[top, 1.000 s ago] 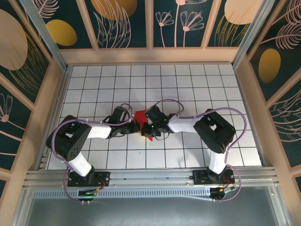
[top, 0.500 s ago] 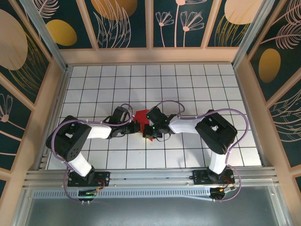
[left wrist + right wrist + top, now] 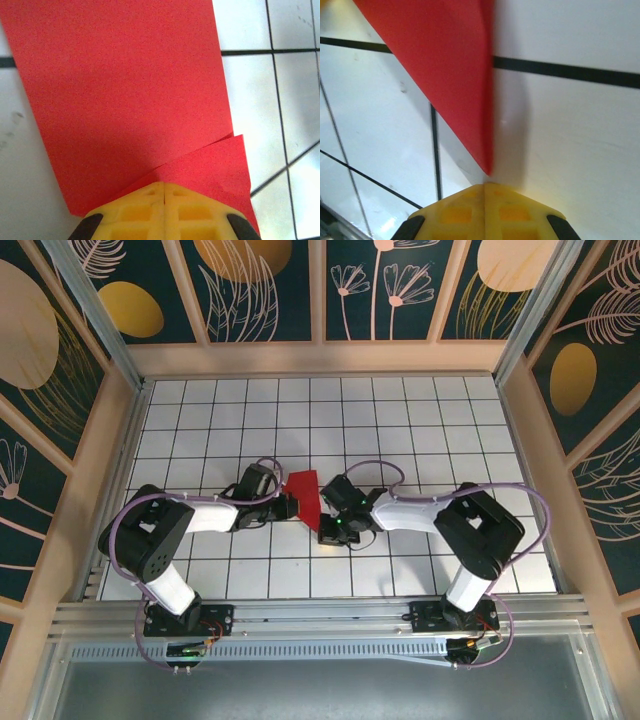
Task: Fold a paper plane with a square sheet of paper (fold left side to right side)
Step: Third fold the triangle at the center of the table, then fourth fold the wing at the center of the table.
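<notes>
Right fingers (image 3: 455, 212) pull back off red sheet (image 3: 305, 496), clenched empty | left fingers (image 3: 137, 207) clenched, pinning it to table (image 3: 450, 420), likely holding crease.

one red sheet (image 3: 125, 100) (creased), two hands (image 3: 164, 185) (image 3: 485, 186)

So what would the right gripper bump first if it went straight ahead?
Probably the paper: its pointed tip lies just ahead of the shut right gripper; they may already touch.

A robot lab cell: gridded table (image 3: 400, 420), decorated walls (image 3: 260, 290) (metal-framed).
</notes>
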Controlling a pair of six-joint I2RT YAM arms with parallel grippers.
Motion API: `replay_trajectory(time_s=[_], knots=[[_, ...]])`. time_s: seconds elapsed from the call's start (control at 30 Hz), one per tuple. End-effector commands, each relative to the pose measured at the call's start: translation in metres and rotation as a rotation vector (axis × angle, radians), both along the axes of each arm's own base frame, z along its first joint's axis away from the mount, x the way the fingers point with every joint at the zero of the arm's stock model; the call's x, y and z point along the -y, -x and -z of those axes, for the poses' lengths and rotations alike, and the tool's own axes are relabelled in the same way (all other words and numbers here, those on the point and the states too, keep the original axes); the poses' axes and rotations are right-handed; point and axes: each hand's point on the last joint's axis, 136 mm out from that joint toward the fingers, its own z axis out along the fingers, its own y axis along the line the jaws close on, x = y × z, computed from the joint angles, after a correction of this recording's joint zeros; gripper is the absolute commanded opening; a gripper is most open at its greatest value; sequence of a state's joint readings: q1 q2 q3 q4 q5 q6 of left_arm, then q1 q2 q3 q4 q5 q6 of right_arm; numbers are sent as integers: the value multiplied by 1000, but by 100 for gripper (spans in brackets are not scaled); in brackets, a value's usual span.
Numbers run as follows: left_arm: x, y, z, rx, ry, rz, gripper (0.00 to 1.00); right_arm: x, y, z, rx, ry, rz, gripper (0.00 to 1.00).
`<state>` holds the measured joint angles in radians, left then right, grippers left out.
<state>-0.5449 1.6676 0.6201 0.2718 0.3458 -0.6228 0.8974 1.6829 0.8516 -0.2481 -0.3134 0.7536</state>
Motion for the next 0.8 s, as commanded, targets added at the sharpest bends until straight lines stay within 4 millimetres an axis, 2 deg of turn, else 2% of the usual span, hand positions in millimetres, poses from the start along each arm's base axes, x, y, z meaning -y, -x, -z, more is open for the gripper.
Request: replay_trajectory(time_s=[0.0,0.1,0.2,0.3,0.4,0.53,0.67,0.77], knots=[[-3,-14,-5,20,-47,-15,10,16,-8,-19,59,52,-12,8],[8,-33,-33,83,-17,-19,21,17,-36,-50,188,0,-6,36],[10,-49,-59,146,-11,-34,33,28,-68,-80,323,-46,37,58],[6,-60,-87,206,15,-68,40,38,-94,-101,437,-95,77,70],[-17,-67,-102,226,40,-154,46,41,-112,-114,520,-132,68,73],[-57,-64,-102,216,64,-281,52,37,-119,-119,595,-140,-16,74],[-76,-54,-98,209,64,-328,56,29,-114,-103,583,-147,-111,71],[-78,-46,-94,193,89,-345,59,18,-105,-83,527,-178,-169,65]])
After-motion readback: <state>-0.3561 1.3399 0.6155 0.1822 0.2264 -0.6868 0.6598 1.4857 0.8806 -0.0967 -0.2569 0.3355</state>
